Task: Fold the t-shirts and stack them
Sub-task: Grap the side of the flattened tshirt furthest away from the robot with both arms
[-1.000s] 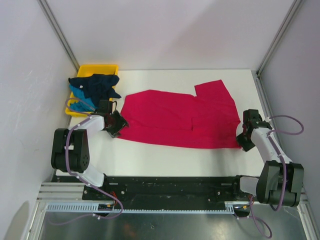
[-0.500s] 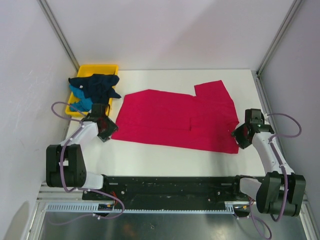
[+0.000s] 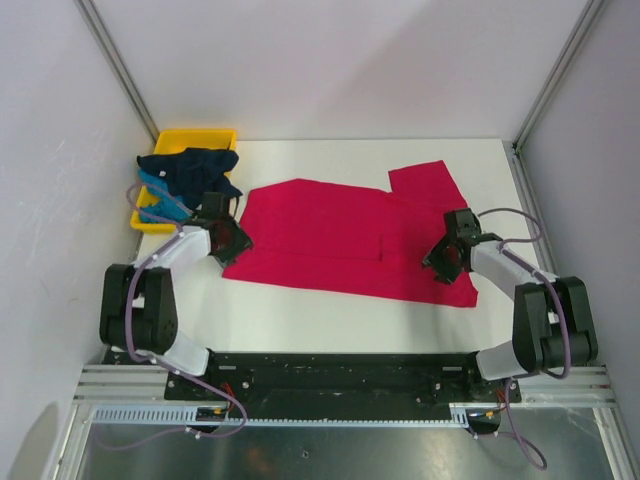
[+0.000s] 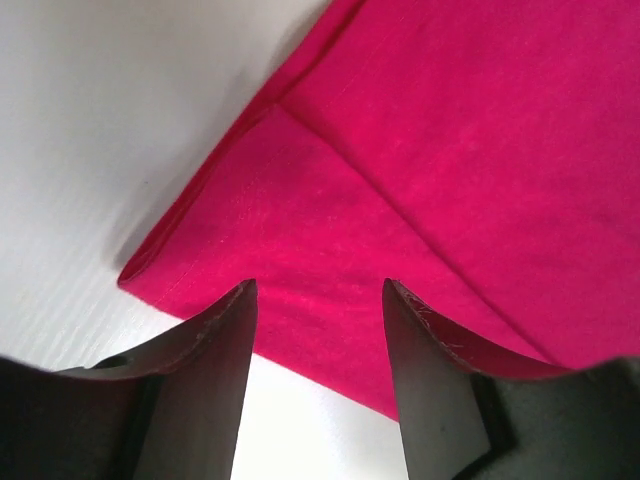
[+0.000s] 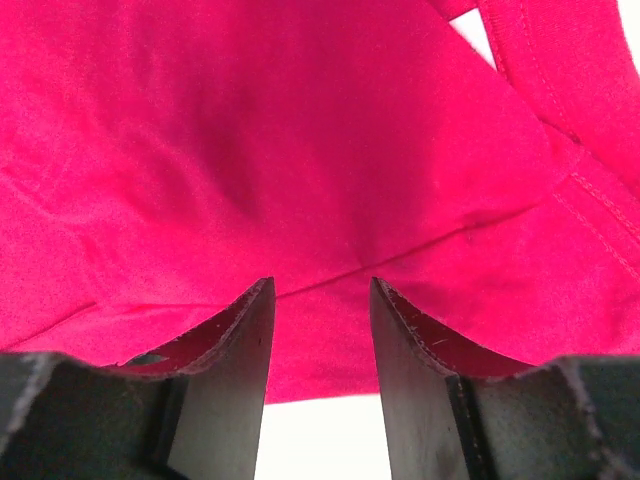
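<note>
A crimson-pink t-shirt (image 3: 350,238) lies partly folded and flat on the white table (image 3: 300,315). My left gripper (image 3: 232,240) is open over its left corner, which shows in the left wrist view (image 4: 300,230); the jaws straddle the cloth's near edge with nothing between them. My right gripper (image 3: 447,255) is open over the shirt's right part near a sleeve, whose cloth fills the right wrist view (image 5: 300,150). A dark navy shirt (image 3: 195,170) and a teal-blue shirt (image 3: 160,187) lie bunched in a yellow tray (image 3: 205,136).
The yellow tray stands at the table's back left corner. Grey enclosure walls and metal posts (image 3: 120,65) close in the sides. The arm bases sit on the black rail (image 3: 340,370) at the near edge.
The right gripper moved inward onto the pink shirt, from off its right edge over the cloth. The shirt's left edge shifted slightly.
</note>
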